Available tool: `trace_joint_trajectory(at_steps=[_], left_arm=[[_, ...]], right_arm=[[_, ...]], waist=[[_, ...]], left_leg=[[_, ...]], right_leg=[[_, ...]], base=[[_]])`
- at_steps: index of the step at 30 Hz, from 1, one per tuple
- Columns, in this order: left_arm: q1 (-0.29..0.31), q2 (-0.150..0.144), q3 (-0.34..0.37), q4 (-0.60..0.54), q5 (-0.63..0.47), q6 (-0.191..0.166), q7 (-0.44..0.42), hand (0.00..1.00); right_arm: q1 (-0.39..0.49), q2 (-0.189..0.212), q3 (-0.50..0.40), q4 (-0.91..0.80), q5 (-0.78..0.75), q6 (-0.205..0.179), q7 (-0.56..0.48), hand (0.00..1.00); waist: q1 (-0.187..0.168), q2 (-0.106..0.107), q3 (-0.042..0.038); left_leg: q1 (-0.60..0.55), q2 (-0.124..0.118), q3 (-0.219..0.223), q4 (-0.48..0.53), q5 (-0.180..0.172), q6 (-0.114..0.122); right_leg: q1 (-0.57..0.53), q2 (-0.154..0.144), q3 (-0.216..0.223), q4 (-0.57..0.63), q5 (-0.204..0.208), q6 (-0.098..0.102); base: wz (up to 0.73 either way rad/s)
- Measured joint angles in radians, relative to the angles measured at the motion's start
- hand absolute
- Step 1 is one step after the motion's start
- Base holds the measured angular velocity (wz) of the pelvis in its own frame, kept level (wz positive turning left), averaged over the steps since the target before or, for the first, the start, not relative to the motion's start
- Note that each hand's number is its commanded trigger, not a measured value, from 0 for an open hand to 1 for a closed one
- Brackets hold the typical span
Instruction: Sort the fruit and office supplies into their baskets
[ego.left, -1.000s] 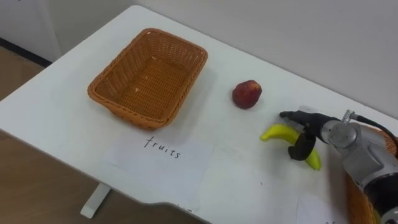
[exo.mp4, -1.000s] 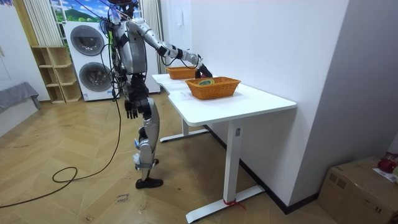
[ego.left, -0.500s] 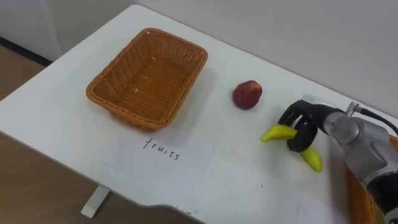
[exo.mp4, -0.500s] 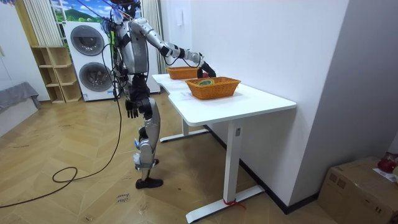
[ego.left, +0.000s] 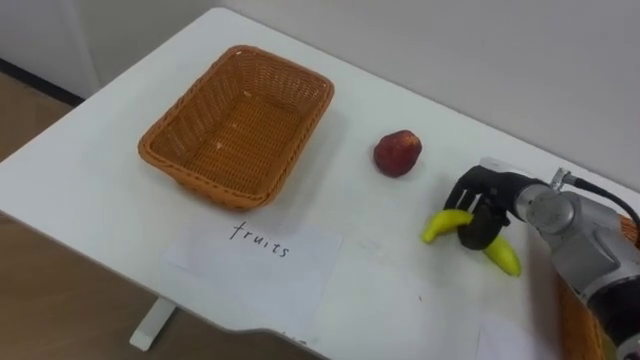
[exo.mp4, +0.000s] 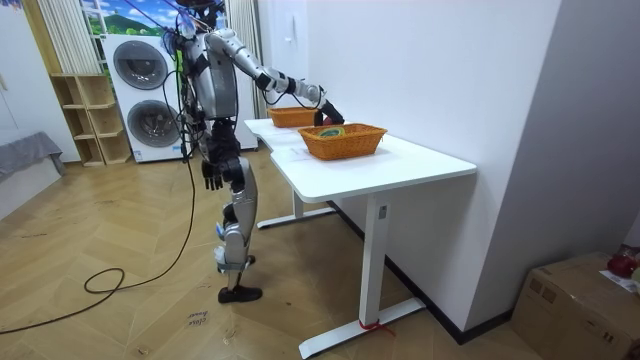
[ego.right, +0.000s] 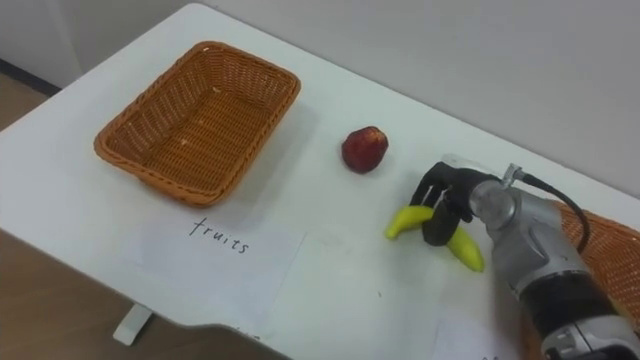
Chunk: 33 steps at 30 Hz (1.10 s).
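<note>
Right hand (ego.left: 479, 203) around banana (ego.left: 441, 224)

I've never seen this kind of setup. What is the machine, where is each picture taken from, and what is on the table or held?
It is a humanoid robot standing at a white table. Two pictures come from cameras in its head, looking down; the third from a camera across the room. On the table lie an empty wicker basket, a paper label before it, a red fruit and a banana. A second basket sits at the robot's right. The right hand has its fingers curled round the banana's middle. The left hand hangs at its side.
</note>
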<state>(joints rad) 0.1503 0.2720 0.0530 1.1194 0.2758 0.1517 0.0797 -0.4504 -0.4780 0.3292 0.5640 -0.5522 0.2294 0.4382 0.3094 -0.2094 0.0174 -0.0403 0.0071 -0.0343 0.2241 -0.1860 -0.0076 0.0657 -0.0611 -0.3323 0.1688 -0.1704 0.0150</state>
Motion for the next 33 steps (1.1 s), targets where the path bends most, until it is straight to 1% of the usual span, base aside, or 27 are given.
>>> trace_joint_trajectory(at_steps=[6, 14, 20, 23, 24, 26, 29, 33], left_arm=[[-0.001, 0.001, 0.0, 0.0, 0.0, 0.0, -0.001, 0.0], [0.0, 0.005, 0.002, -0.001, 0.001, -0.001, 0.002, 0.0], [0.001, 0.005, 0.003, 0.0, 0.001, -0.009, 0.003, 0.0], [0.006, 0.003, 0.012, 0.0, 0.001, -0.01, 0.003, 0.0], [0.008, 0.002, 0.015, -0.001, 0.001, -0.009, 0.004, 0.0], [0.018, 0.001, 0.016, -0.001, 0.001, -0.009, 0.004, 0.0], [0.025, -0.006, 0.022, -0.001, 0.001, -0.009, 0.007, 0.0], [0.039, -0.015, 0.022, -0.001, 0.001, -0.009, 0.017, 0.0]], right_arm=[[0.0, 0.0, 0.0, -0.001, 0.0, -0.001, 0.002, 1.0], [0.001, 0.0, -0.001, -0.013, 0.0, 0.0, 0.003, 1.0], [0.001, 0.0, -0.002, -0.044, 0.001, -0.024, 0.024, 1.0], [0.007, 0.0, -0.014, -0.102, 0.001, -0.024, 0.038, 1.0], [0.023, 0.0, -0.035, -0.152, 0.001, -0.023, 0.041, 1.0], [0.042, 0.0, -0.049, -0.225, 0.006, -0.024, 0.042, 1.0], [0.05, 0.0, -0.055, -0.278, 0.005, -0.033, 0.042, 1.0], [0.053, 0.0, -0.068, -0.342, 0.001, -0.033, 0.041, 1.0]], waist=[[-0.001, -0.004, -0.003], [-0.005, -0.006, -0.0041], [-0.01, -0.004, -0.0029], [-0.02, 0.0, 0.0002], [-0.029, 0.001, 0.0003], [-0.033, 0.007, 0.0016], [-0.046, 0.012, 0.0017], [-0.072, 0.019, -0.002]], left_leg=[[0.001, 0.0, 0.0, 0.001, 0.0, 0.0], [0.0, 0.0, 0.0, 0.008, 0.0, 0.0], [-0.002, -0.001, -0.002, 0.008, 0.0, 0.0], [-0.001, -0.001, -0.002, 0.008, 0.0, 0.0], [-0.001, -0.001, -0.002, 0.009, 0.0, 0.0], [-0.001, -0.001, -0.002, 0.01, 0.0, 0.0], [0.0, -0.002, -0.001, 0.011, 0.0, 0.0], [-0.001, -0.002, -0.001, 0.012, 0.0, 0.0]], right_leg=[[-0.001, 0.0, 0.0, 0.0, 0.0, 0.0], [-0.001, 0.0, 0.0, 0.0, 0.0, 0.0], [-0.002, 0.0, 0.0, -0.001, 0.0, 0.0], [-0.002, 0.0, 0.001, 0.0, 0.0, 0.0], [-0.002, -0.001, 0.0, 0.0, 0.0, 0.0], [0.0, -0.001, 0.0, 0.0, 0.0, 0.0], [0.0, -0.001, 0.001, 0.0, 0.0, 0.0], [0.001, -0.001, 0.001, 0.0, 0.0, 0.0]], base=[[0.0], [0.0], [0.0], [0.0], [0.0], [0.0], [0.0], [0.0]])
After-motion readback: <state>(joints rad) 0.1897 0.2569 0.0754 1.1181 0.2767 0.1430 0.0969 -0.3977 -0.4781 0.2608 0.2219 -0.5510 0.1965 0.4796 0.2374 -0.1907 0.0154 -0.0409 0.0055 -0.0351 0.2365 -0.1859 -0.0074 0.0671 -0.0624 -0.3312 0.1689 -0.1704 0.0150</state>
